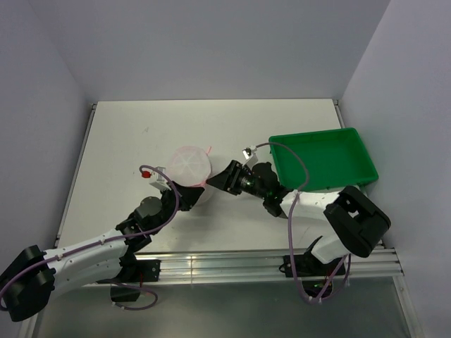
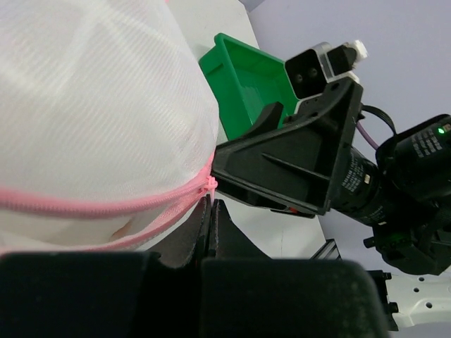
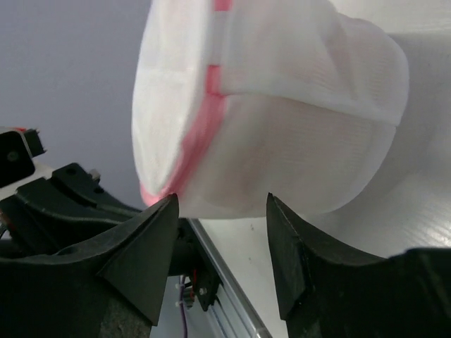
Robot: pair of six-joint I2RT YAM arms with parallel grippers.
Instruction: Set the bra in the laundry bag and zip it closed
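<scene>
The laundry bag (image 1: 192, 165) is a white mesh drum held up above the table by my left gripper, and its pink zip line (image 2: 106, 205) runs round the rim. A pale pink tint shows through the mesh, but the bra itself is hidden. My left gripper (image 2: 210, 204) is shut, with the small pink zip pull (image 2: 210, 185) pinched at its tips against the bag's side. My right gripper (image 3: 222, 211) is open on the bag's other side. Its fingers (image 3: 151, 243) stand just short of the bulging mesh (image 3: 282, 105) and hold nothing. In the top view the right gripper (image 1: 222, 179) points at the bag from the right.
A green plastic tray (image 1: 345, 144) stands at the right, behind my right arm, also seen as the green tray (image 2: 243, 74) in the left wrist view. An aluminium rail (image 1: 232, 264) runs along the near table edge. Grey walls enclose the table.
</scene>
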